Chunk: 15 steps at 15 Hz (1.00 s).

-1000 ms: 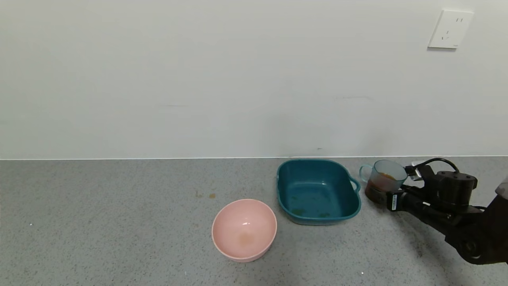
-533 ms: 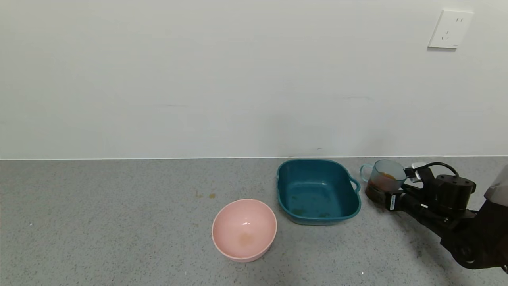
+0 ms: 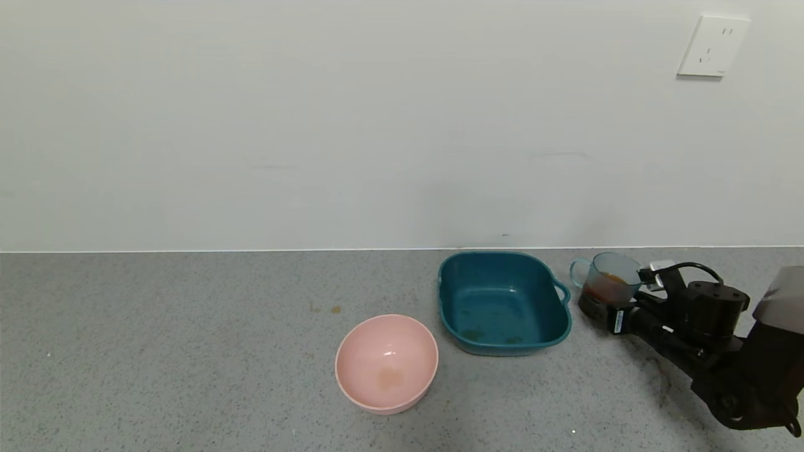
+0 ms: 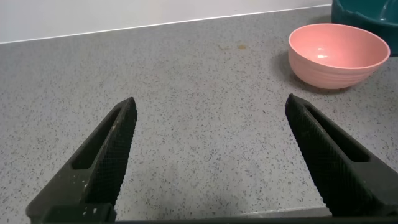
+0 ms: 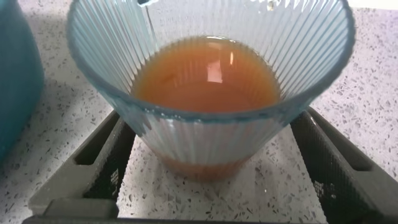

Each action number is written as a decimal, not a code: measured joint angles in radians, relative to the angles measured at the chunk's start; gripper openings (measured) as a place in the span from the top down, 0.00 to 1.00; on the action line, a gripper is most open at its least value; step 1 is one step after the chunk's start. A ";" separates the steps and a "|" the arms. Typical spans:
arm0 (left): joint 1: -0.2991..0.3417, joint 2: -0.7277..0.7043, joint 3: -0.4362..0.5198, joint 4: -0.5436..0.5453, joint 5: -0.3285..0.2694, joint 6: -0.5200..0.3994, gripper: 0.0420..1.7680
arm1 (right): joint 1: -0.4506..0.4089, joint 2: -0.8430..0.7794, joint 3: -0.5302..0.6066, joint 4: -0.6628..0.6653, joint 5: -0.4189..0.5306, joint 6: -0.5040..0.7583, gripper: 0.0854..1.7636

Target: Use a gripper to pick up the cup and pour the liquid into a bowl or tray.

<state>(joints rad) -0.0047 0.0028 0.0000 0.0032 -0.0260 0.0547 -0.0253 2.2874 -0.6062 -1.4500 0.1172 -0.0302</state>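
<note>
The cup (image 3: 608, 280), pale blue ribbed plastic with its loop handle toward the basin, stands on the counter to the right of the teal basin (image 3: 553, 326). Reddish-brown liquid (image 3: 607, 291) fills its lower part. My right gripper (image 3: 600, 307) is low on the counter with the cup between its fingers. In the right wrist view the cup (image 5: 211, 134) and the liquid (image 5: 208, 78) sit between the black fingers (image 5: 102, 162), with a gap on each side at its base, so the gripper (image 5: 211, 118) is open. My left gripper (image 4: 211, 106) is open over bare counter.
A round pink bowl (image 3: 386, 363) stands in front and to the left of the basin; it also shows in the left wrist view (image 4: 339, 56). The wall runs close behind the cup and basin. A wall socket (image 3: 713, 47) is high at the right.
My right arm has sunk a little and its gripper has edged slightly further along the cup. The cup, basin and pink bowl have not moved.
</note>
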 joint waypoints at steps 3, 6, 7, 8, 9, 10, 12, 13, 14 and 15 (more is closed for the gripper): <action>0.000 0.000 0.000 0.000 0.000 0.000 0.03 | 0.001 0.001 -0.009 -0.003 -0.001 -0.001 0.03; 0.000 0.000 0.000 0.000 0.000 0.000 0.03 | 0.004 0.002 -0.013 -0.003 -0.001 -0.003 0.03; 0.000 0.000 0.000 0.000 0.000 0.000 0.03 | 0.006 0.003 -0.015 -0.003 -0.002 -0.002 0.03; 0.000 0.000 0.000 0.000 0.000 0.000 0.03 | 0.007 0.003 -0.019 -0.003 -0.002 -0.002 0.03; 0.000 0.000 0.000 0.000 0.000 0.000 0.03 | 0.008 0.003 -0.024 -0.003 -0.001 -0.001 0.03; 0.000 0.000 0.000 0.000 0.000 0.000 0.03 | 0.010 0.002 -0.026 -0.003 -0.001 -0.001 0.03; 0.000 0.000 0.000 0.000 0.000 0.000 0.03 | 0.014 0.002 -0.028 -0.003 -0.003 -0.001 0.03; 0.000 0.000 0.000 0.000 0.000 0.000 0.03 | 0.016 0.002 -0.028 -0.003 -0.003 -0.001 0.03; 0.000 0.000 0.000 0.000 0.000 0.000 0.03 | 0.016 0.002 -0.029 -0.003 -0.003 0.000 0.03; 0.000 0.000 0.000 0.000 0.000 0.000 0.03 | 0.016 0.003 -0.031 -0.003 -0.003 0.000 0.03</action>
<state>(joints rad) -0.0047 0.0028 0.0000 0.0032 -0.0260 0.0547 -0.0096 2.2900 -0.6368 -1.4532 0.1145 -0.0306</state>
